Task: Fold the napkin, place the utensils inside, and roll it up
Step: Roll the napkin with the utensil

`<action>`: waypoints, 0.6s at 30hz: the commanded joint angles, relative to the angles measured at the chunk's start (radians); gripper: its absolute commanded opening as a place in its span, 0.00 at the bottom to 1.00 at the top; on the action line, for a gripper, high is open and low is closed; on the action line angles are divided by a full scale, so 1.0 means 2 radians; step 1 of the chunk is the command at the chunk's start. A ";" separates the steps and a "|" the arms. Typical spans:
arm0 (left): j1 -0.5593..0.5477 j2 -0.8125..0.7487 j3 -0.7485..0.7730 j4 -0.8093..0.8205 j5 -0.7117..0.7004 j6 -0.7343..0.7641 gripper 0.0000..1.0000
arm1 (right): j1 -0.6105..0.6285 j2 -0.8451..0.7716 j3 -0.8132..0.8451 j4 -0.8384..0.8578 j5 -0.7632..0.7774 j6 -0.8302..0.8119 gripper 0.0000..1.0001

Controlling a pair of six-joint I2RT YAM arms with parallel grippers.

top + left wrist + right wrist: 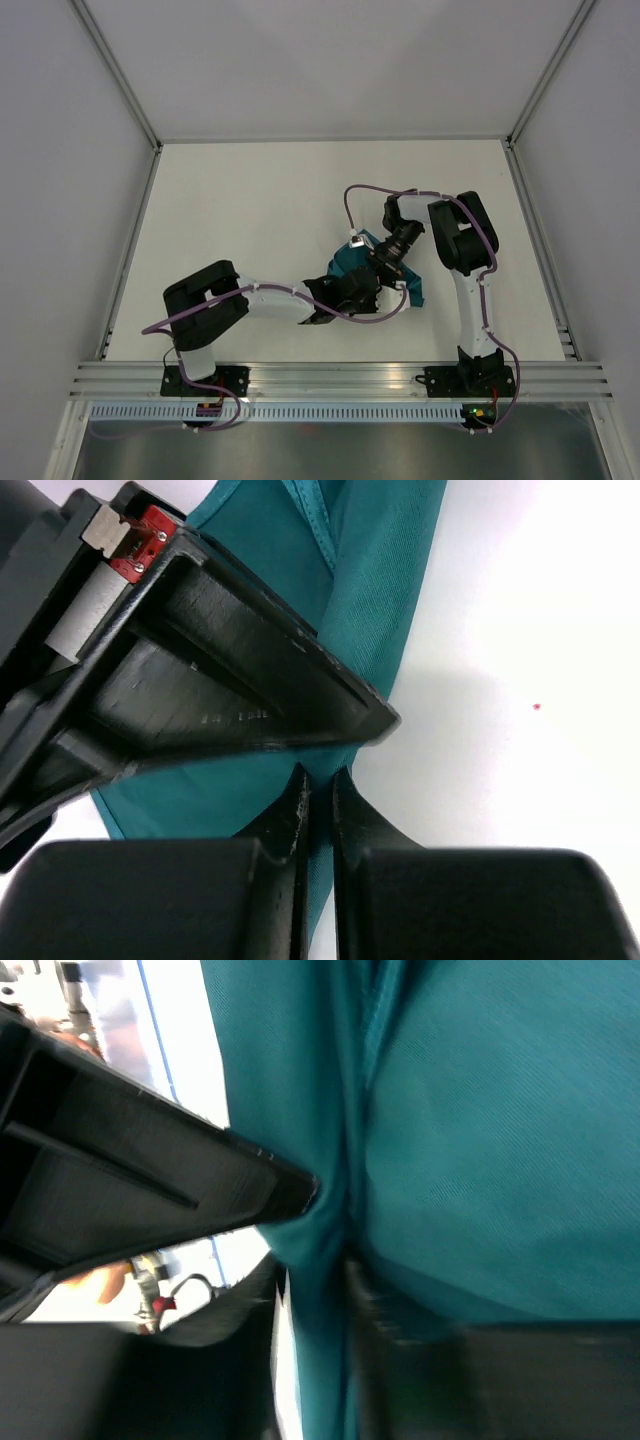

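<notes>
1. Top external view: we see the teal-green, thin, creased cloth napkin (342, 265) gathered into a crumpled bundle near the middle of the white tabletop (250, 200), slightly toward its near edge and right side. It is not spread flat.
2. Both arms reach over that same middle patch of the tabletop, and they meet the bundle from opposite sides.
3. Left wrist view: the left hand (318, 795) has its jaws drawn almost together. A thin strip of the napkin shows between them, so we judge it to be pinching a fold of the cloth.
4. Right wrist view: the napkin runs bunched between the fingers of the right hand (315, 1272). The fingers are blurred, so we cannot tell whether they clamp the cloth or stand loose around it.
5. The utensils show in no view, neither on the bare tabletop nor poking out of the bundle. We cannot say whether they are wrapped inside.
6. Our judgement of progress: the napkin looks neither neatly folded nor like a finished roll. Shaping the cloth seems to be the step in hand, a tidy roll is left to make, and placing the utensils is unconfirmed.
</notes>
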 commanded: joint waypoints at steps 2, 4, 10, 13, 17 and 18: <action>0.021 0.025 0.007 -0.082 0.108 -0.066 0.02 | 0.000 -0.020 -0.004 0.113 0.059 -0.017 0.53; 0.026 0.028 0.013 -0.097 0.129 -0.073 0.02 | -0.005 -0.046 -0.002 0.118 0.051 -0.003 0.60; 0.034 0.045 0.030 -0.129 0.166 -0.090 0.02 | -0.028 -0.122 -0.006 0.181 0.060 0.083 0.70; 0.040 0.053 0.042 -0.146 0.185 -0.097 0.02 | -0.045 -0.158 -0.017 0.237 0.083 0.122 0.71; 0.058 0.063 0.056 -0.167 0.222 -0.112 0.02 | -0.073 -0.207 -0.047 0.308 0.105 0.189 0.72; 0.065 0.069 0.060 -0.178 0.227 -0.114 0.02 | -0.086 -0.224 -0.050 0.318 0.110 0.202 0.72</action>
